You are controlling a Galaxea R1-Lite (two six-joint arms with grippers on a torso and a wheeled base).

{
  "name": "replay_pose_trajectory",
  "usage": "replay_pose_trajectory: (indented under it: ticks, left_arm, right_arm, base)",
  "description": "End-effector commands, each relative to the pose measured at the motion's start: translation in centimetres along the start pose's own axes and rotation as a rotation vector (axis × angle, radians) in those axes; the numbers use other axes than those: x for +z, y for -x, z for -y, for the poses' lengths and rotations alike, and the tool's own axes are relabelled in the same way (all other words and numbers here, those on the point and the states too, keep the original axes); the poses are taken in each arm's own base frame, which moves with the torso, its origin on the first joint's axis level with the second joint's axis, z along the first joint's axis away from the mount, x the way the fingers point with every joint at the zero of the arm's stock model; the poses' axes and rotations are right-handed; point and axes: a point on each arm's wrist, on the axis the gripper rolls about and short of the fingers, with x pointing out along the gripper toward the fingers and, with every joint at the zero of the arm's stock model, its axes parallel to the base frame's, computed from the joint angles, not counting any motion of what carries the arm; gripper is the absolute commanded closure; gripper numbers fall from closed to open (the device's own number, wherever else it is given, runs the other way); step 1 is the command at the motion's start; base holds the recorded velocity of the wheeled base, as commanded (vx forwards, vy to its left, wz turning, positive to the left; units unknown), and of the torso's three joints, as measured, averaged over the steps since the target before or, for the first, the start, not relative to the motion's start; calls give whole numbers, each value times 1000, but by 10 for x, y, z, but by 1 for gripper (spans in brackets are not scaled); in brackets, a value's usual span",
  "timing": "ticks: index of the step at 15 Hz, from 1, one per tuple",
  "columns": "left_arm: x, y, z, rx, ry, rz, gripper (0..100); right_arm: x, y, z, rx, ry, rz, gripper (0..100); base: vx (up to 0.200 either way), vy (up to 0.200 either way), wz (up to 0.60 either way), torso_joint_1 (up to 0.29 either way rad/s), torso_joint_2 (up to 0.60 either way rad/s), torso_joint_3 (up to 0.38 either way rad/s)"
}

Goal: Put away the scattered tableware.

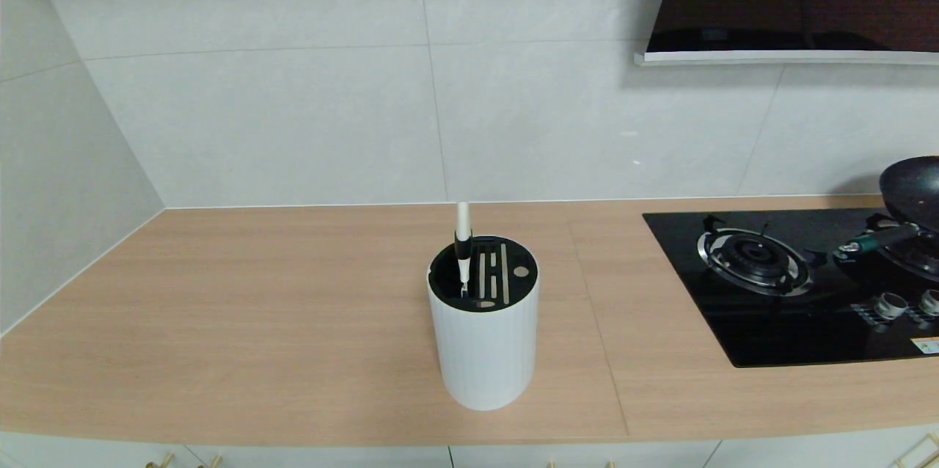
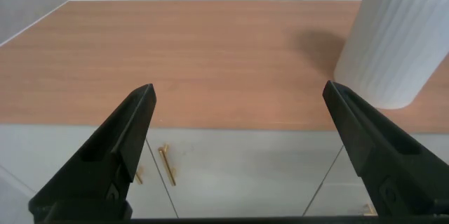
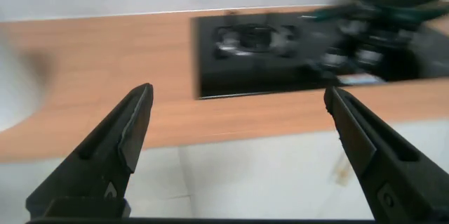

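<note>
Starting nearest you, check the left gripper [image 2: 238, 88]: its jaws stand wide apart and grip nothing, nearer than the white holder [image 1: 484, 351] and short of the countertop [image 1: 257, 306] front edge. The right gripper [image 3: 237, 89] is likewise spread wide and empty, also short of that edge. The holder stands upright on the countertop. 1 utensil [image 1: 462, 248] with a pale and black handle stands upright in the holder's slotted black top. Right of the holder, well apart, lies the black cooktop [image 1: 792, 292], carrying a dark wok [image 1: 913, 189].
</note>
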Motion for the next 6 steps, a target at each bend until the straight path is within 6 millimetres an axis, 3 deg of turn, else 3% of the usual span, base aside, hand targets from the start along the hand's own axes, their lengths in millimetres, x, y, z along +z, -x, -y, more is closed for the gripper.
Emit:
replay_pose_trajectory:
  ticks: [1,6]
  left_arm:
    - [0,0,0,1,0,-2,0]
    - [0,0,0,1,0,-2,0]
  right_arm:
    - [-1,0,0,13,-1,-12,0]
    - [-1,0,0,9,-3,-12,0]
  base:
    - [0,0,0,0,0,0]
    - [0,0,0,0,0,0]
